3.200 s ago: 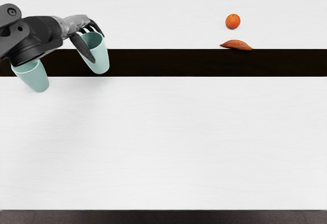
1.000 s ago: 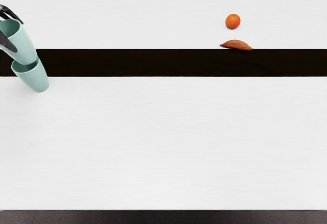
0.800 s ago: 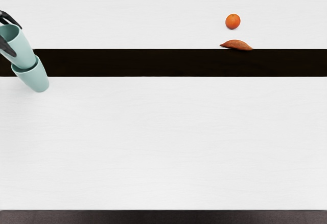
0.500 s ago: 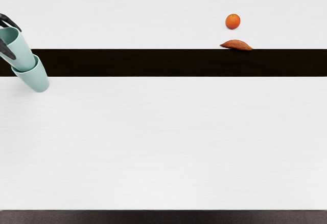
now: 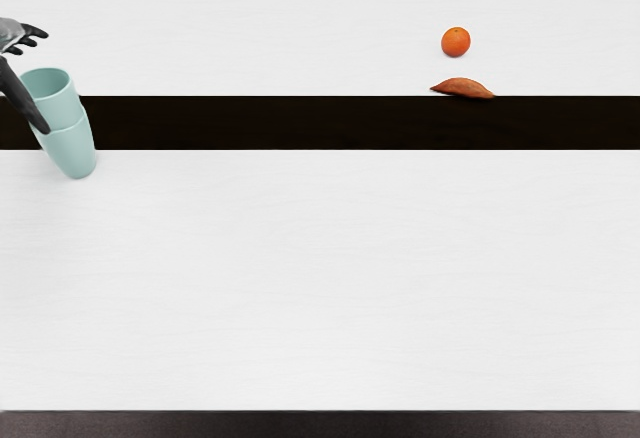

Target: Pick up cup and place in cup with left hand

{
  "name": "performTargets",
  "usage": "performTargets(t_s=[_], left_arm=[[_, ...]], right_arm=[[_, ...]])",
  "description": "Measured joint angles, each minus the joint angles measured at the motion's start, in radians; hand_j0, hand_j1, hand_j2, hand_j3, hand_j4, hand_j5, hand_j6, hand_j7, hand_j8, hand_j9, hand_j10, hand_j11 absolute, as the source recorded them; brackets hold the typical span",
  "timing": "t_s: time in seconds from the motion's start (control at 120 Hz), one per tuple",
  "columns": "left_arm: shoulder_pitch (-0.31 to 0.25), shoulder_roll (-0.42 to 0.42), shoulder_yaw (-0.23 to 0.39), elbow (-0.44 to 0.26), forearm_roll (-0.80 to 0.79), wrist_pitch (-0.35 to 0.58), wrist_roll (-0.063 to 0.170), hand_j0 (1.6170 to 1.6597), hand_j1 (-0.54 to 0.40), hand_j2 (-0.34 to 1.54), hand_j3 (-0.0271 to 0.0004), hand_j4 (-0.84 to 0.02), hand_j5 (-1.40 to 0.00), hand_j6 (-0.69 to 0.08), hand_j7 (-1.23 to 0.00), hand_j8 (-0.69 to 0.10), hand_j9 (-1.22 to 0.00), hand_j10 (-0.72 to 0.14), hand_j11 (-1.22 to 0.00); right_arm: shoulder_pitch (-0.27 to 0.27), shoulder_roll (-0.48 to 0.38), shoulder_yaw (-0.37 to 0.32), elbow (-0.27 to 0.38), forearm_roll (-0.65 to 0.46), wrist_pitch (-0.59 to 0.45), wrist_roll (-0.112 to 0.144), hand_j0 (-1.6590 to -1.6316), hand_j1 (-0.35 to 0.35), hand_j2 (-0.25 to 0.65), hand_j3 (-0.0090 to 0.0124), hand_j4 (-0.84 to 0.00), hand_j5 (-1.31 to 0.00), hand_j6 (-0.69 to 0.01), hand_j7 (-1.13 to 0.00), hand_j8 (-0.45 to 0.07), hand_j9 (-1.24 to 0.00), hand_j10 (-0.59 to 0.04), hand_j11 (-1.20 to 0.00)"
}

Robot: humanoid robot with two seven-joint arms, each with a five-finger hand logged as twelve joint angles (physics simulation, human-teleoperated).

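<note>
Our upper teal, smooth, tapered cup (image 5: 62, 108) stands upright, mouth up, nested in the matching lower cup (image 5: 73, 150), our grey-black left hand (image 5: 12, 34) released

A robot's left hand (image 5: 12, 36), its fingers spread, reaches in from the left edge of a white table (image 5: 320, 278) beside two pale teal cups, one nested in the other. The upper cup (image 5: 62, 106) sits inside the lower cup (image 5: 76, 150), the dark thumb crossing in front of them. At right, an orange (image 5: 456, 42) lies near a sweet potato (image 5: 462, 87) at the edge of a black band (image 5: 300, 123).
</note>
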Motion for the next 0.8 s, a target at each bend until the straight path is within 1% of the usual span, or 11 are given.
performTargets(t_s=[0.125, 0.3, 0.392, 0.483, 0.55, 0.8], left_arm=[[-0.008, -0.019, 0.000, 0.000, 0.000, 0.000, 0.000, 1.6580, 0.301, 0.01, 0.0000, -0.046, -0.06, -0.041, -0.06, -0.041, -0.06, -0.045, -0.06], [-0.015, -0.069, 0.000, -0.001, -0.001, -0.001, 0.000, 1.6580, 0.319, 0.01, 0.0000, -0.032, -0.04, -0.031, -0.04, -0.031, -0.04, -0.031, -0.04], [-0.019, -0.109, 0.000, -0.001, -0.002, -0.002, 0.000, 1.6580, 0.324, 0.01, 0.0000, -0.028, -0.03, -0.028, -0.03, -0.027, -0.03, -0.027, -0.03], [-0.035, -0.120, 0.000, -0.002, -0.018, -0.012, 0.000, 1.6580, 0.329, 0.01, 0.0000, -0.024, -0.03, -0.024, -0.02, -0.024, -0.02, -0.023, -0.02], [-0.056, -0.125, -0.005, -0.003, -0.078, -0.062, 0.000, 1.6580, 0.331, 0.01, 0.0000, -0.021, -0.02, -0.022, -0.02, -0.021, -0.02, -0.020, -0.02], [-0.112, -0.115, -0.021, -0.006, -0.309, -0.325, 0.000, 1.6580, 0.336, 0.00, 0.0000, -0.016, -0.02, -0.018, -0.02, -0.017, -0.02, -0.016, -0.02]], right_arm=[[0.000, 0.000, 0.000, 0.000, 0.000, 0.000, 0.000, -1.6581, -0.349, 0.000, 0.0000, 0.000, 0.00, 0.001, 0.00, 0.000, 0.00, 0.000, 0.00], [0.000, 0.000, 0.000, 0.000, 0.000, 0.000, 0.000, -1.6581, -0.349, 0.000, 0.0000, 0.000, 0.00, 0.001, 0.00, 0.000, 0.00, 0.000, 0.00], [0.000, 0.000, 0.000, 0.000, 0.000, 0.000, 0.000, -1.6581, -0.349, 0.000, 0.0000, 0.000, 0.00, 0.001, 0.00, 0.000, 0.00, 0.000, 0.00], [0.000, 0.000, 0.000, 0.000, 0.000, 0.000, 0.000, -1.6581, -0.349, 0.000, 0.0000, 0.000, 0.00, 0.001, 0.00, 0.000, 0.00, 0.000, 0.00], [0.000, 0.000, 0.000, 0.000, 0.000, 0.000, 0.000, -1.6581, -0.349, 0.000, 0.0000, 0.000, 0.00, 0.001, 0.00, 0.000, 0.00, 0.000, 0.00], [0.000, 0.000, 0.000, 0.000, 0.000, 0.000, 0.000, -1.6581, -0.349, 0.000, 0.0000, 0.000, 0.00, 0.001, 0.00, 0.001, 0.00, 0.000, 0.00]])
